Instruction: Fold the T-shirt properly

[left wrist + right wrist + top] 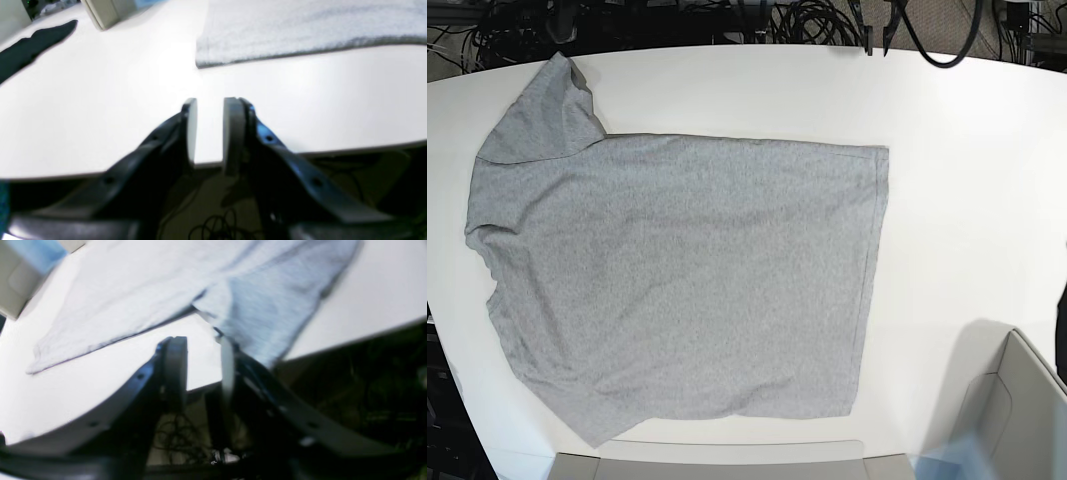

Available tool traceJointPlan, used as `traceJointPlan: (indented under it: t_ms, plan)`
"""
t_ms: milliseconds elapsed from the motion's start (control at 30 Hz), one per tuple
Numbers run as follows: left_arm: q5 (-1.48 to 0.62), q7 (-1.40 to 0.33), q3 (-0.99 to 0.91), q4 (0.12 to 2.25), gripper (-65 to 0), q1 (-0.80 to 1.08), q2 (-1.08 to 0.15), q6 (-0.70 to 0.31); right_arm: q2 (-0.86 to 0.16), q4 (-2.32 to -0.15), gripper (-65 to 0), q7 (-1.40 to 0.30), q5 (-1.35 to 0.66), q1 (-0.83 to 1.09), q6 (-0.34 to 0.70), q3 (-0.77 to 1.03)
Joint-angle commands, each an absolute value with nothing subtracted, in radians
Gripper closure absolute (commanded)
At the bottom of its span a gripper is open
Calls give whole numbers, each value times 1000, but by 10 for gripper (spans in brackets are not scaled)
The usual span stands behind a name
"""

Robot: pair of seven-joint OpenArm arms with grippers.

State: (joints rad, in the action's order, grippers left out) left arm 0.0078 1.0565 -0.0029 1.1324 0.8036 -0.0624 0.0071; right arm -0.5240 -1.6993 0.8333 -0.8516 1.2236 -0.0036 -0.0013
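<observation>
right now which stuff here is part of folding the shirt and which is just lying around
Part of the job:
- T-shirt, grey, spread flat on the white table
- left claw, open, holding nothing
- right claw, open, still short of the sleeve

Just lying about:
- dark cloth at the table edge
- beige box at the table corner
- cables behind the table

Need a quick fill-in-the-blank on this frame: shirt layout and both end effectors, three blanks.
1. The T-shirt lies spread flat on the white ____.
2. The side of the T-shirt facing up is plain, with no ____ showing.
3. The left end effector and the right end effector are both open and hold ____.

Missing words: table; lettering; nothing
</observation>
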Motion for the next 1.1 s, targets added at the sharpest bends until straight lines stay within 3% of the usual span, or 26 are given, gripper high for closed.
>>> traceJointPlan:
  t_ms: [0, 367, 567, 833, 1067]
  plan:
    - [7, 1081, -7, 1153, -162, 817, -62, 10, -550, -1705, -236, 857, -905, 1241, -1, 1]
    - [7, 1075, 2, 1155, -163, 808, -62, 7, -757, -1586, -253, 857, -1253, 1171, -1, -1]
    - [7, 1070, 2, 1155, -164, 792, -62, 7, -763, -1492, -252, 852, -1300, 1073, 2, -8]
    - [7, 874, 1, 1302, -164, 796, -62, 8, -769, -1481, -252, 636, -1300, 929, 2, 1]
    - [5, 852, -4, 1374, -164, 794, -62, 10, -708, -1438, -252, 489, -1305, 822, 2, 2]
